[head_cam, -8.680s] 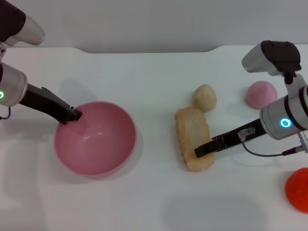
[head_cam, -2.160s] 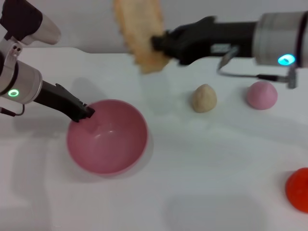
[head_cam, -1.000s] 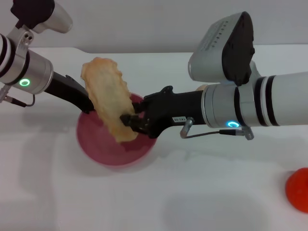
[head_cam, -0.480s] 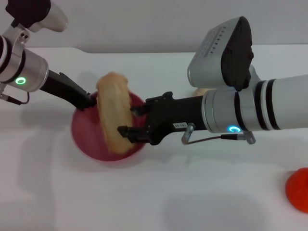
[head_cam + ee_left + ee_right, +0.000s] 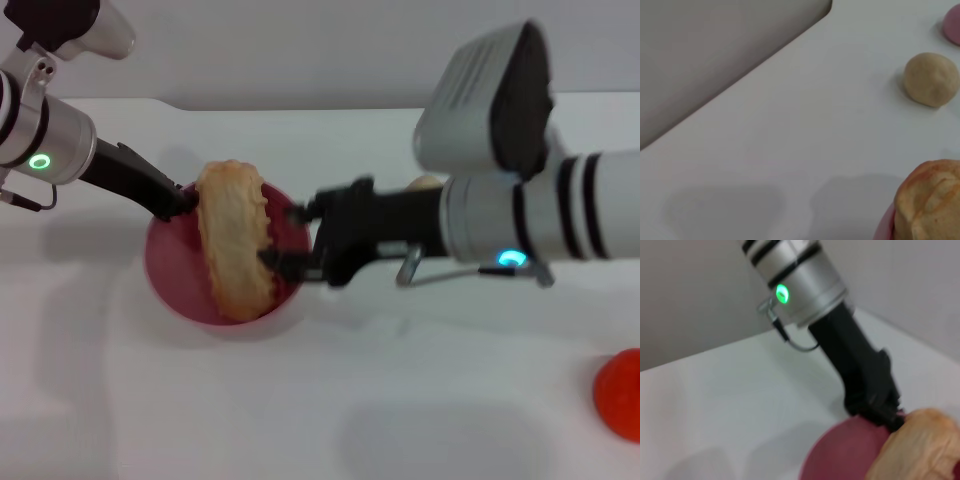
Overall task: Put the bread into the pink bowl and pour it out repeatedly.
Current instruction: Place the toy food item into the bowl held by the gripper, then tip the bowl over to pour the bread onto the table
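The pink bowl [image 5: 168, 275] sits at the left of the white table. The bread [image 5: 232, 245] rests inside it, propped steeply with its upper end above the far rim. My left gripper [image 5: 181, 203] is shut on the bowl's far-left rim. My right gripper [image 5: 284, 236] stands open just right of the bread, over the bowl's right edge, with its fingers clear of the loaf. The left wrist view shows the bread's top [image 5: 930, 200] and a sliver of the bowl [image 5: 887, 227]. In the right wrist view, the left gripper [image 5: 879, 410] clamps the bowl [image 5: 840, 455] beside the bread [image 5: 920, 450].
A beige egg-shaped lump [image 5: 425, 183] [image 5: 931, 79] lies behind my right arm. A small pink dome [image 5: 953, 22] sits farther out. A red object [image 5: 620, 393] is at the table's right front edge. The table's back edge [image 5: 300, 108] meets a grey wall.
My right gripper lowered the bread into the bowl, opened and drew back to the right. The bread now rests in the bowl. The left gripper kept its hold on the rim.
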